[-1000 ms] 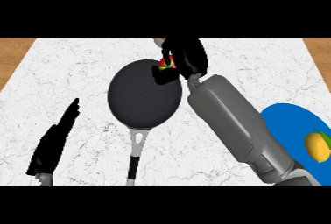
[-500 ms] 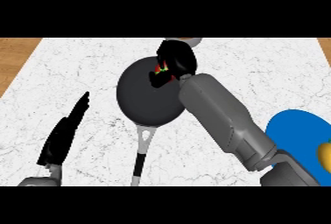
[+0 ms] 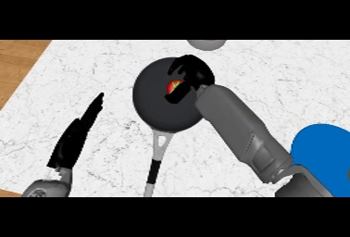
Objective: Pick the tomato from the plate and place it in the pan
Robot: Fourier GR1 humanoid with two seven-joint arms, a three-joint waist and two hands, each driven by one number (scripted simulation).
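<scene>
So the right hand [image 3: 190, 74] has its black fingers curled around the tomato [image 3: 173, 86], and a good patch of red skin with a green stem bit shows between them. A second ago that hand sat at the pan's far rim; now it's come in over the pan [image 3: 160, 104], with the tomato hanging above the dark inside, toward the far-right part. To me that means the carry is basically done and what's left is letting go. Can't tell if the tomato is touching the pan's bottom yet.

The pan is a round, matte, dark grey thing with a long handle [image 3: 156, 162], pale metal near the bowl and black toward the near end. The forearm crossing the pan's right rim is smooth grey. The blue plate [image 3: 321, 152] sits well to the right of the pan, glossy and flat. Left of the pan, the left hand [image 3: 75, 136] rests with straight fingers. Everything's on a white marbled counter [image 3: 273, 78].
</scene>
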